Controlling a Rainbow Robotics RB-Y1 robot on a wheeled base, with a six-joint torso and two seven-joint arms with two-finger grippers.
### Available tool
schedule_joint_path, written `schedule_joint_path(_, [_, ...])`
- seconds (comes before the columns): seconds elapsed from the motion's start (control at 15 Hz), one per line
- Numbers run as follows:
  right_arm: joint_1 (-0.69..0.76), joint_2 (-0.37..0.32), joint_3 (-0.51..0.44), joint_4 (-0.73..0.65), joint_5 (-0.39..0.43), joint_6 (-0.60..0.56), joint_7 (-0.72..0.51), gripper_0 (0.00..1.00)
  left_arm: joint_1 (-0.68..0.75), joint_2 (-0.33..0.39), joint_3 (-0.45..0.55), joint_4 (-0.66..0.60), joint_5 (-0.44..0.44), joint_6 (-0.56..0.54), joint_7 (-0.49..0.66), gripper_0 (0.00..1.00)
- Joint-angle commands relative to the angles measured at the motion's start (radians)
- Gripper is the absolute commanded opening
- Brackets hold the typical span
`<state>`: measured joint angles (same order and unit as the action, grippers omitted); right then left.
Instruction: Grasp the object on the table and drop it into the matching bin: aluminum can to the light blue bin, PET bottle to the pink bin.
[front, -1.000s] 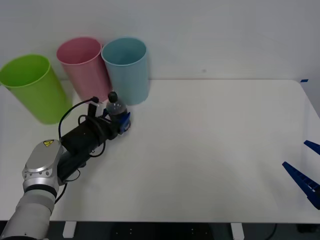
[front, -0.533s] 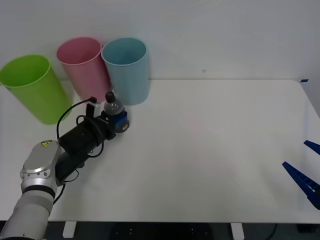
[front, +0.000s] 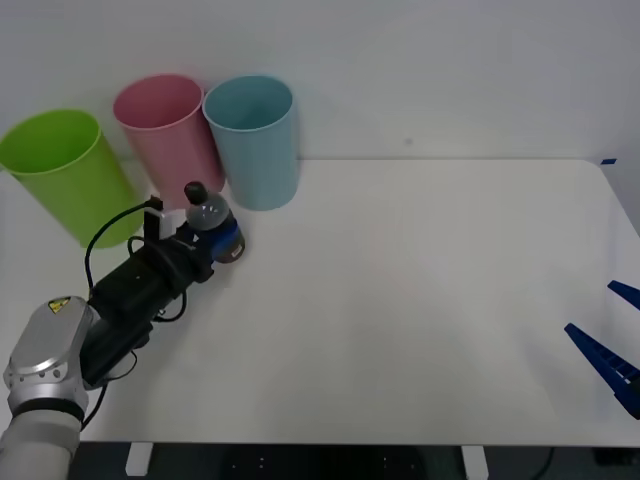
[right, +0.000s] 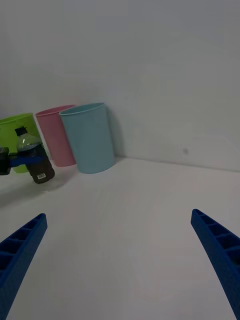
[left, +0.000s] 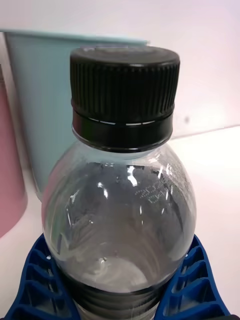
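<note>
one left pincer (front: 222, 243) clamps the pet bottle (front: 207, 214) upright near the surface's (front: 420, 300) far left corner, just before the pink bin (front: 165, 130). lift it clear of that rim (not the light blue bin (front: 255, 135)) before releasing. right pincer (front: 615, 345) idles agape by the right edge. right wrist view reveals bottle's dark contents; left wrist view, its ribbed cap.

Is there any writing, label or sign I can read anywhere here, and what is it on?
Nothing here can be read as words.
PET bottle: faint printed code on its shoulder, too blurred to read; the left gripper holds it.
PET bottle's dark label, seen from the right wrist: too small to read.
Left arm: a yellow triangular warning sticker, a symbol, no legible words.
</note>
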<state>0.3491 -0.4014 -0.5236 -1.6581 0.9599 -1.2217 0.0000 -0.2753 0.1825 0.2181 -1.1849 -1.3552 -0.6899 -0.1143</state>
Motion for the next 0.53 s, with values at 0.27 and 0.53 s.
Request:
schedule_joint_path(0.27, [0.000,0.000,0.000,0.000,0.000,0.000,0.000,1.00,0.110,0.000,0.003,-0.209,0.070,0.010,0.051,0.00])
schedule_joint_path(0.53, [0.000,0.000,0.000,0.000,0.000,0.000,0.000,1.00,0.137,0.011,0.029,-0.329,0.087,0.010,0.130,0.00])
